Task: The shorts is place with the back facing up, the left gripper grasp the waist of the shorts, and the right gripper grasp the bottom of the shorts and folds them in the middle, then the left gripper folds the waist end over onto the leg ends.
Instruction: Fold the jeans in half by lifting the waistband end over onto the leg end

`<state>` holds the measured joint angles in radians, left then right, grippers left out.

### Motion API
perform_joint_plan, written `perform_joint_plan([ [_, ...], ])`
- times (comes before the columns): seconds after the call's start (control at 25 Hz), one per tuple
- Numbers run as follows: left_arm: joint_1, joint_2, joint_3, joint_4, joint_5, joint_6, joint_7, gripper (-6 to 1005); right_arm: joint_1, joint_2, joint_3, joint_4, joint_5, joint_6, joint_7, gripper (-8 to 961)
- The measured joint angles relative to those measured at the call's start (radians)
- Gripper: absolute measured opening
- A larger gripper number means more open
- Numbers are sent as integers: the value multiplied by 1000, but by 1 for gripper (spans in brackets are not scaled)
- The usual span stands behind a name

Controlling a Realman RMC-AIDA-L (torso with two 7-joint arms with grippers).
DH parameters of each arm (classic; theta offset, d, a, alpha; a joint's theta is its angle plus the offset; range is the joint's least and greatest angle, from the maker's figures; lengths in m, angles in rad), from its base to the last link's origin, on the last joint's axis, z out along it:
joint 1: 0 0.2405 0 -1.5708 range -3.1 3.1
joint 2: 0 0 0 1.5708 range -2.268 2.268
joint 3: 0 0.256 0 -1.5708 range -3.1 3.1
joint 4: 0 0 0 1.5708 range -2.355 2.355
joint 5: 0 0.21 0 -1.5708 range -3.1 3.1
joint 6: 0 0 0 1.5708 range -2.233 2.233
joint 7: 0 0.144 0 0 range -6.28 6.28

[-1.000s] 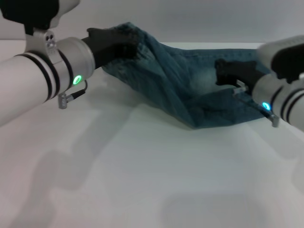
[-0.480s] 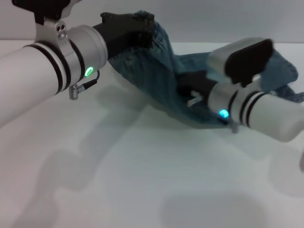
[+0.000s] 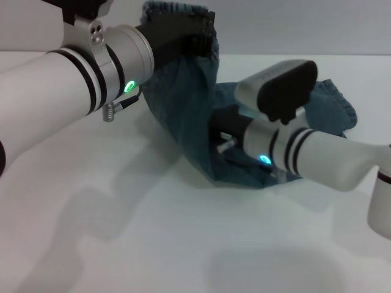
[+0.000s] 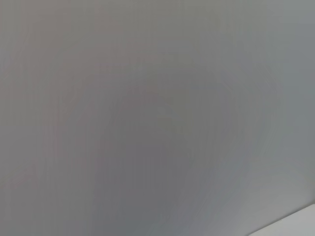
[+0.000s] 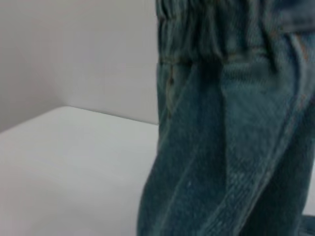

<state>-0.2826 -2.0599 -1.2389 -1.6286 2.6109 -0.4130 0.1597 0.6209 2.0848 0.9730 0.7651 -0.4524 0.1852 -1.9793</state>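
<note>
The shorts [image 3: 189, 122] hang in a steep blue denim drape at the far middle of the white bench [image 3: 122, 232], one end lifted high and the rest trailing down to the surface. The waist [image 3: 177, 9], its gathered ruffled band showing at the top of the head view, is pinched in the jaws of the left gripper [image 3: 183, 33], which is held up above the bench at the far left-centre on its thick white arm. From there the cloth falls down and toward the robot's right, bunching into a folded edge that rests on the bench just in front of the right arm.

The right gripper [image 3: 221, 131] sits low, pressed in against the lower part of the hanging cloth, with the leg ends [image 3: 336, 104] spread flat on the bench behind its arm. Its jaws are shut and buried in dark folds, so whether they are pinching the denim cannot be told. The right wrist view shows the shorts [image 5: 231, 137] close up, the ruffled waist [image 5: 211, 29] at the upper edge and the denim dropping in long vertical creases to the bench [image 5: 64, 162]. The left wrist view shows only a blank grey surface.
</note>
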Motion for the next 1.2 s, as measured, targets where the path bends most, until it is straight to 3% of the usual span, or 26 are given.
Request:
perform_joint_plan([
  [0.12,-1,1,-1,1,0,0,0,42,-58,-9,38,11,-12,-14,-9,0],
  [0.24,-1,1,-3,1,0,0,0,41,-168,-15,126,63,-48,-9,-38,-1],
  [0.44,-3,2,1,-17,0,2,3,41,-283,-13,224,128,-93,-10,-55,-1],
  [0.56,-4,2,10,-33,0,2,11,42,-267,-9,223,89,-85,-11,-46,-1],
  [0.76,-3,1,35,-69,0,13,20,42,-175,0,151,22,-77,-8,11,0],
  [1.04,-1,1,64,-105,0,16,26,41,-62,2,33,-10,31,-14,23,-1],
  [1.2,0,1,78,-118,0,21,26,42,-34,2,9,-11,43,-13,26,0],
])
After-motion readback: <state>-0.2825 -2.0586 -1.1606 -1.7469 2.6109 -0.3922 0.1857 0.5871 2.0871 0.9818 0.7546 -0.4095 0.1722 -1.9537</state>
